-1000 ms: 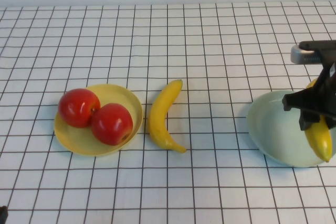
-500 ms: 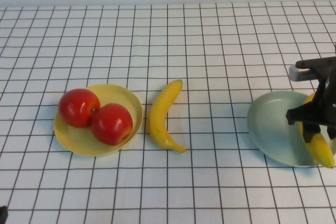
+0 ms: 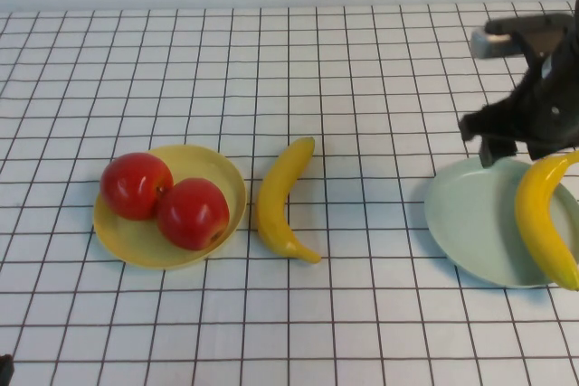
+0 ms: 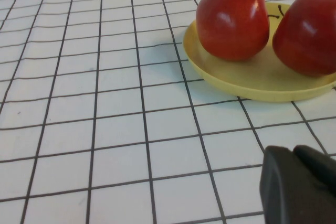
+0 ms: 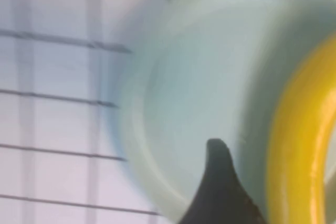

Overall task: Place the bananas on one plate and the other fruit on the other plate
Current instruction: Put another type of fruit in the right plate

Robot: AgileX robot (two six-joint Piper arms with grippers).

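Observation:
One banana (image 3: 545, 223) lies in the pale blue-green plate (image 3: 470, 214) at the right, its near end over the rim. My right gripper (image 3: 508, 144) hovers above the plate's far edge, open and empty. In the right wrist view one of its fingertips (image 5: 219, 177) hangs over the plate (image 5: 194, 77) beside that banana (image 5: 299, 145). The second banana (image 3: 279, 205) lies on the table at the centre. Two red apples (image 3: 136, 184) (image 3: 193, 212) sit in the yellow plate (image 3: 149, 250) at the left. My left gripper (image 4: 299, 182) is shut and empty, low over the table near the yellow plate (image 4: 247, 85).
The table (image 3: 362, 88) is white with a black grid. A pale wall runs along its far edge. The two plates stand far apart, with the loose banana just to the right of the yellow plate.
My right gripper has let go of the banana and risen toward the far side. The banana now rests in the blue-green plate. The left side has not changed.

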